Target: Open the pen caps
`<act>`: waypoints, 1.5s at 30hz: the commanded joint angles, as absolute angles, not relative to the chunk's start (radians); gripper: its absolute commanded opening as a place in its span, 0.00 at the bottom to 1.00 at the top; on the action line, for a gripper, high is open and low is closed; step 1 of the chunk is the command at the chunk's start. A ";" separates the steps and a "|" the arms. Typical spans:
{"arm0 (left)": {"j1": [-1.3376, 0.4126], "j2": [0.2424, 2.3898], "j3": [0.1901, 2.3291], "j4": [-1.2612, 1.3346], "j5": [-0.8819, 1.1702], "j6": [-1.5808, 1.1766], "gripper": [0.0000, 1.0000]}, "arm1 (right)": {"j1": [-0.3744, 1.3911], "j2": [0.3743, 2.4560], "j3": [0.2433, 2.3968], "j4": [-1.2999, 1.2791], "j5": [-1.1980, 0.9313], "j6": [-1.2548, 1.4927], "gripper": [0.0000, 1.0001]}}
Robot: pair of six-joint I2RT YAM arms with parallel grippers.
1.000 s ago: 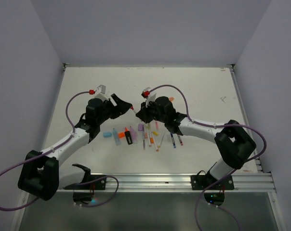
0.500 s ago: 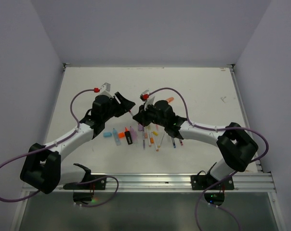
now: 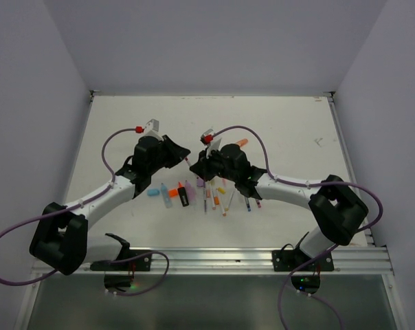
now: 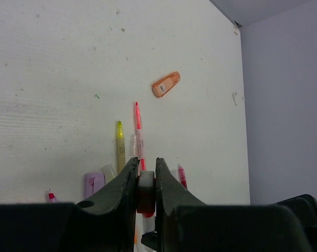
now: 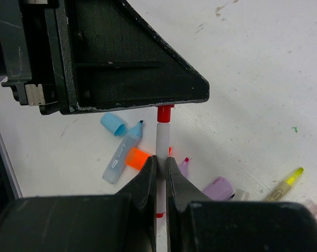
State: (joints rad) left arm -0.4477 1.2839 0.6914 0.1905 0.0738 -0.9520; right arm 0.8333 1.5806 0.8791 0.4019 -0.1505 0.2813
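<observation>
**Left tool** point(image 4: 146, 178). We record its two fingers drawn together on the end of a pen, with a pale block and a red band pinched between them. From overhead it meets the right tool tip to tip.

**Right tool** point(image 5: 161, 169). Its fingers are clamped on the barrel of the white pen point(image 5: 162, 139), which runs straight out from its tips to the left tool.

**Red cap** point(image 5: 165, 112). It sits on the pen's end farthest from the right tool, seated on the barrel, its tip tucked under the left tool's finger.

**Below the right tool, to its left.**
- We list a blue highlighter point(image 5: 122, 153) lying uncapped on the worktop point(image 4: 53, 79).
- A light blue cap point(image 5: 114, 124) lies just beside its tip.
- An orange piece point(image 5: 137, 157) lies against the highlighter, partly hidden by the tool's finger. We cannot tell whether it is a cap or a body.

**Below the right tool, to its right.**
- A purple cap point(image 5: 220, 187) lies near.
- A yellow-tipped pen point(image 5: 286, 185) lies farther out on the same side.

**Beyond the left tool's tips.**
- We list a pink pen point(image 4: 138, 131) and a yellow pen point(image 4: 120, 146), side by side and pointing away from the tool.
- An orange highlighter point(image 4: 166, 84) lies alone, well apart from the other pens and farther out still.
</observation>
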 commanded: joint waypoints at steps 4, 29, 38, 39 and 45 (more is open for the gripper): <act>-0.459 1.275 0.732 0.192 0.069 -0.911 0.02 | 0.841 1.555 0.893 0.448 -0.179 0.302 0.20; -0.466 1.161 0.753 0.285 0.041 -0.808 0.00 | 0.844 1.571 0.907 0.357 -0.167 0.268 0.00; -0.298 1.175 0.854 0.345 0.032 -0.913 0.00 | 0.845 1.520 0.775 0.353 -0.167 0.261 0.00; -0.284 1.174 0.862 0.345 0.011 -0.917 0.00 | 0.844 1.519 0.767 0.354 -0.166 0.264 0.00; -0.275 1.210 0.925 0.269 -0.005 -0.887 0.00 | 0.845 1.512 0.764 0.351 -0.117 0.308 0.00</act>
State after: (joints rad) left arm -0.2760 1.1954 0.8742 0.2813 0.0235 -0.9016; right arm 0.8394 1.5482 0.7383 0.3405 -0.1642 0.2871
